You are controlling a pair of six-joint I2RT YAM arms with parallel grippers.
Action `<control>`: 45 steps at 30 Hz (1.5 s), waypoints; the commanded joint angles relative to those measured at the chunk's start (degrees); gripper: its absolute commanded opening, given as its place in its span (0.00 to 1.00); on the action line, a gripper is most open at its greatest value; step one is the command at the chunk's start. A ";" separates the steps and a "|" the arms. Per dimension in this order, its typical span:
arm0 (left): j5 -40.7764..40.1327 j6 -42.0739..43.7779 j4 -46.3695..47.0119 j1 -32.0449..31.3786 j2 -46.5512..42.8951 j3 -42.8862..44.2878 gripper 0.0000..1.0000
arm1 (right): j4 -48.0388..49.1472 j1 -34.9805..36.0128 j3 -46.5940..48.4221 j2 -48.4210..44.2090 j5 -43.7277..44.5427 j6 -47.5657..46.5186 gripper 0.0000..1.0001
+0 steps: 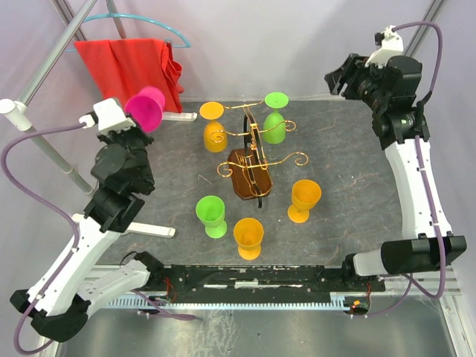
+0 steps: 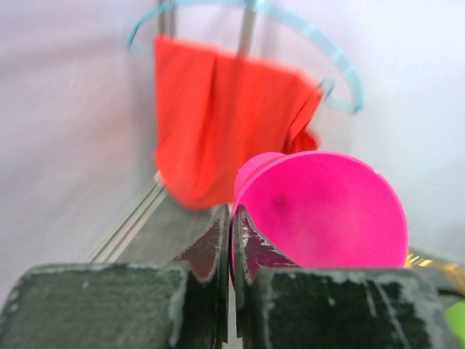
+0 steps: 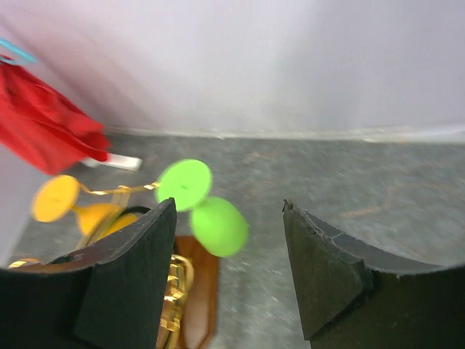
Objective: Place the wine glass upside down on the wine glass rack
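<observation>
A pink wine glass [image 1: 146,108] hangs in the air at the back left, tilted, its bowl [image 2: 327,211] open toward the wrist camera. My left gripper [image 2: 231,211] is shut on its rim wall. The wine glass rack [image 1: 249,160], gold wire arms on a brown wooden base, stands mid-table to the right of the pink glass. A green glass [image 1: 275,123] and an orange glass [image 1: 214,130] hang from it upside down. My right gripper [image 3: 229,211] is open and holds nothing, raised over the back right corner [image 1: 338,74], looking down at the green glass [image 3: 211,218].
Three glasses stand upright in front of the rack: green [image 1: 210,216], orange [image 1: 248,236] and orange [image 1: 304,199]. A red cloth [image 1: 130,67] on a blue hanger hangs behind the left gripper. A metal frame pole [image 1: 44,141] runs along the left.
</observation>
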 commanded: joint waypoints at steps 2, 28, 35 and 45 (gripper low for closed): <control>18.45 17.96 32.01 -0.18 6.72 1.42 0.03 | 10.00 1.57 5.83 4.52 -14.80 18.15 0.68; 43.95 30.13 78.04 -3.52 37.31 3.81 0.03 | 46.68 12.50 10.42 19.50 -27.19 70.66 0.67; 45.19 30.40 78.51 -4.30 37.18 3.14 0.03 | 47.15 12.92 12.41 22.73 -24.78 68.80 0.67; 46.22 28.74 77.84 -5.23 35.59 1.47 0.03 | 49.84 13.18 17.78 29.35 -24.37 70.82 0.67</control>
